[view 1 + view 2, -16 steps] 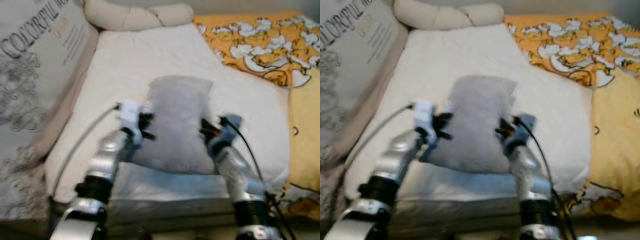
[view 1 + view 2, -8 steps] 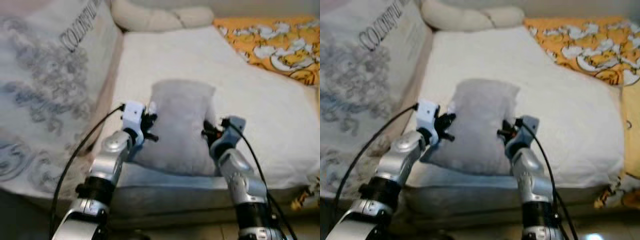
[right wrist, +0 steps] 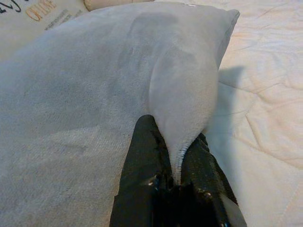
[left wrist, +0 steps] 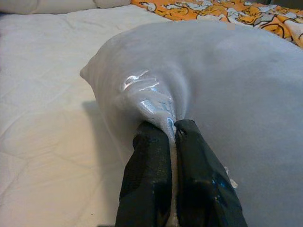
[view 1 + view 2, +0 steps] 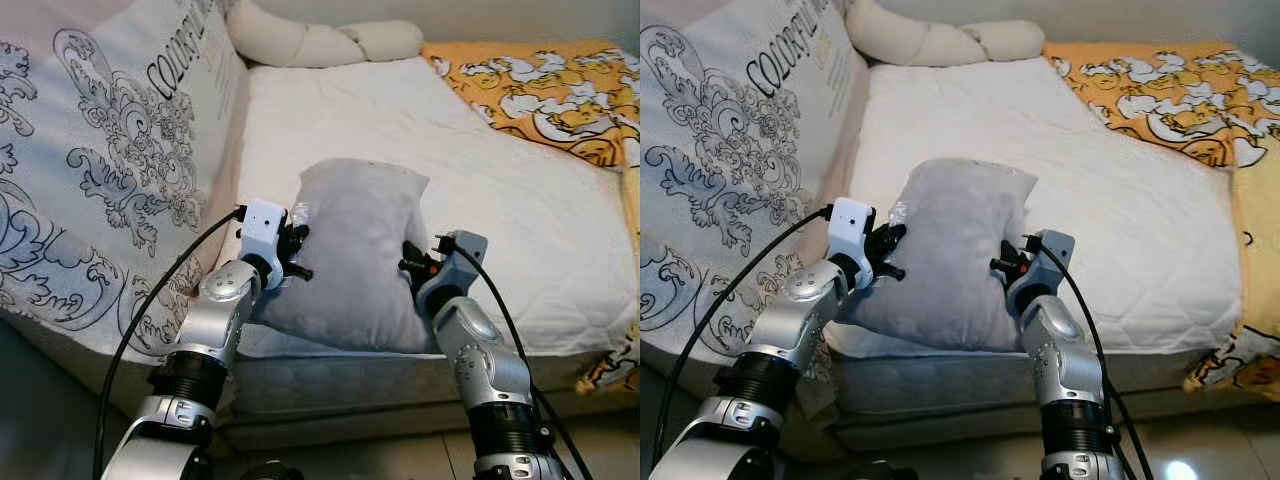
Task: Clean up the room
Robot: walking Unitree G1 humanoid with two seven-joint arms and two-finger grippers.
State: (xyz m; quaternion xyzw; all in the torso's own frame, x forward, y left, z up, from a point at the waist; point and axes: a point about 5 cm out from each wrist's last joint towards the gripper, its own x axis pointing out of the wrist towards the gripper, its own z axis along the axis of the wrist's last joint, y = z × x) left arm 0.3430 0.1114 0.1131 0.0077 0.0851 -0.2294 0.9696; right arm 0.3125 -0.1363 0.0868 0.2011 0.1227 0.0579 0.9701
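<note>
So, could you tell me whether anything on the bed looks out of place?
The orange duck-print blanket lies rumpled over the bed's far right side. The grey pillow is pinched at both edges by the left gripper and right gripper.

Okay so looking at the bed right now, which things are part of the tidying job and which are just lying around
In the job:
grey pillow, pinched at both side edges
left gripper, shut on the pillow's edge
right gripper, shut on the opposite edge

Just lying about:
white mattress
long cream bolster at the far end
orange patterned blanket
big printed cushion
</note>
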